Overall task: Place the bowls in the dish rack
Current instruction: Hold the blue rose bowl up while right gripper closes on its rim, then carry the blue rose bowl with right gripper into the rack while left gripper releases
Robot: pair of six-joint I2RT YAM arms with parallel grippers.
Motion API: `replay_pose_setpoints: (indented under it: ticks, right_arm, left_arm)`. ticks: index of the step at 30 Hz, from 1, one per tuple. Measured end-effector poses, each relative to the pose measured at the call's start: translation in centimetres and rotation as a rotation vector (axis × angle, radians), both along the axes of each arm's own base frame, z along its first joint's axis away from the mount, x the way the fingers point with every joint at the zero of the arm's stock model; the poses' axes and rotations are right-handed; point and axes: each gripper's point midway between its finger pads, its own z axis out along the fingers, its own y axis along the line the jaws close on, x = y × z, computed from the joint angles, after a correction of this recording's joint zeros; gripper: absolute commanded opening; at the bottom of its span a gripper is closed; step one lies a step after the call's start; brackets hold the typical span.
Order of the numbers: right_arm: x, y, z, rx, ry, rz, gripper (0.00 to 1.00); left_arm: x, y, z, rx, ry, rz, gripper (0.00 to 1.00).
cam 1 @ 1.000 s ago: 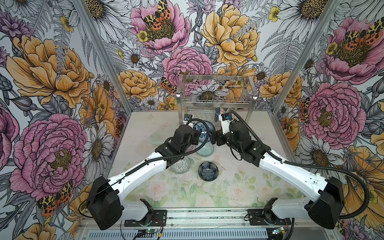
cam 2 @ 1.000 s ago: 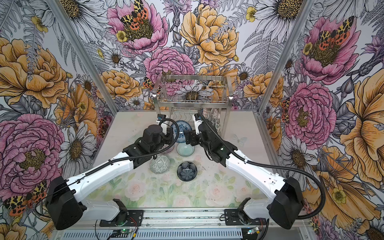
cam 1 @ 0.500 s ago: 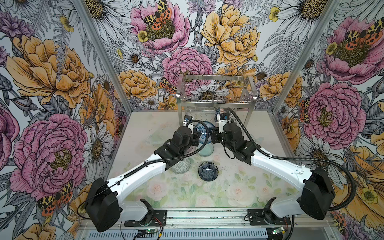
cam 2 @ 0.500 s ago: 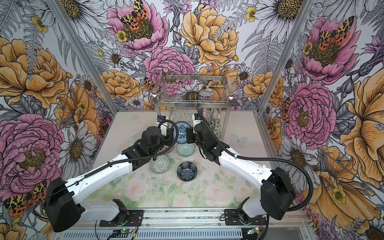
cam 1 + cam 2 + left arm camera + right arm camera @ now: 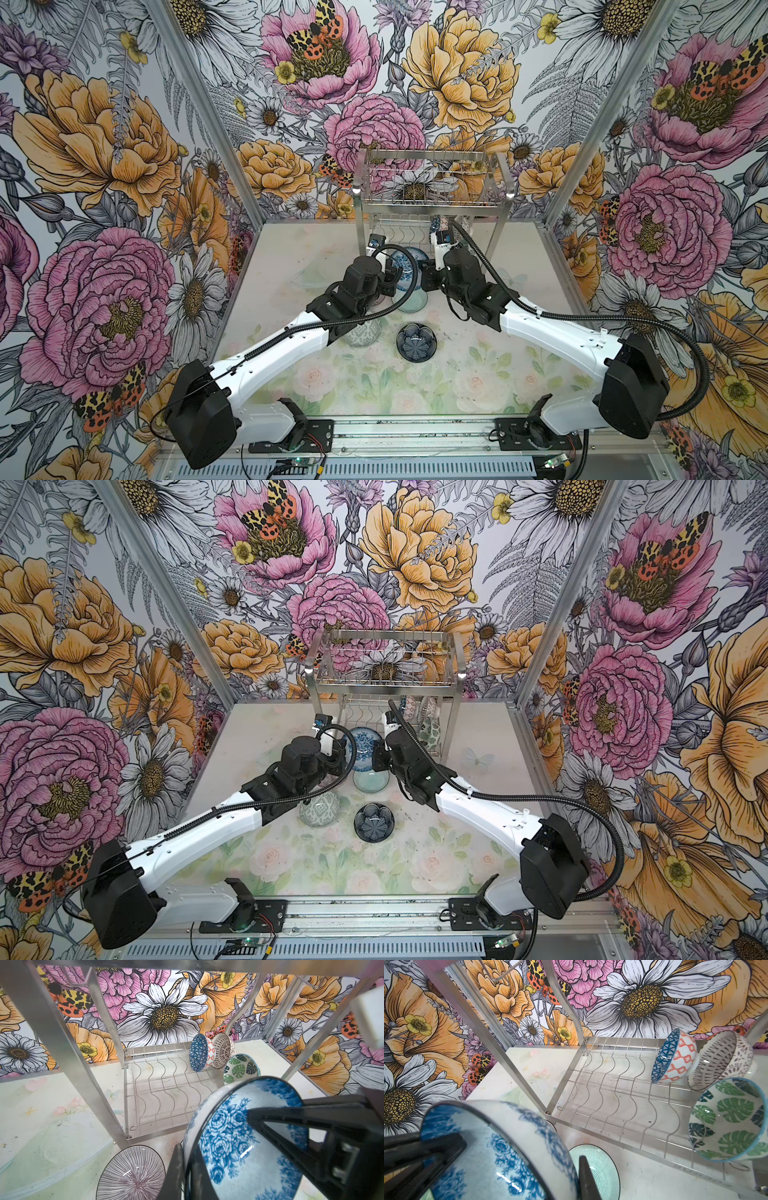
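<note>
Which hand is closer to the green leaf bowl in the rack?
Right. The right hand holds the blue floral bowl on the side toward the green leaf bowl; the left hand holds its far side.

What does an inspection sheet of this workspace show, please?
Surface: table, pale floral print.
Job's things: dish rack at the back; blue geometric bowl, grey dotted bowl, green leaf bowl on edge in its lower tier; blue floral bowl held in front of it; celadon bowl, lattice bowl, dark petal bowl, purple-lined bowl on the table.
Clutter: nothing seen.
Grippers: left gripper and right gripper both shut on the blue floral bowl's rim.
Cables: left cable, right cable, looping off the wrists.
Surroundings: flowered walls.
</note>
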Motion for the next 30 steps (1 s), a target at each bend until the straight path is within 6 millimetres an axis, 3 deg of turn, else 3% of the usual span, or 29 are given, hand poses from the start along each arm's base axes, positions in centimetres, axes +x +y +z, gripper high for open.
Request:
replay_pose_setpoints:
  ticks: [2,9,21,30]
  right_arm:
    - [0.1,-0.3,0.0,-0.021,-0.011,-0.013,0.00]
    - [1.1,-2.9,-0.4,-0.211,-0.085,-0.089,0.00]
    - [4.4,-8.3,-0.6,-0.765,-0.232,-0.382,0.00]
    - [7.7,-8.9,-1.3,-1.051,-0.289,-0.581,0.00]
  left_arm:
    - [-0.2,0.0,-0.1,0.003,0.016,-0.012,0.98]
    - [-0.6,1.5,-0.3,0.075,0.045,-0.010,0.99]
    - [-0.5,10.7,-0.9,0.099,0.080,0.181,0.99]
    - [-1.2,11.0,-0.9,0.092,0.091,0.166,0.99]
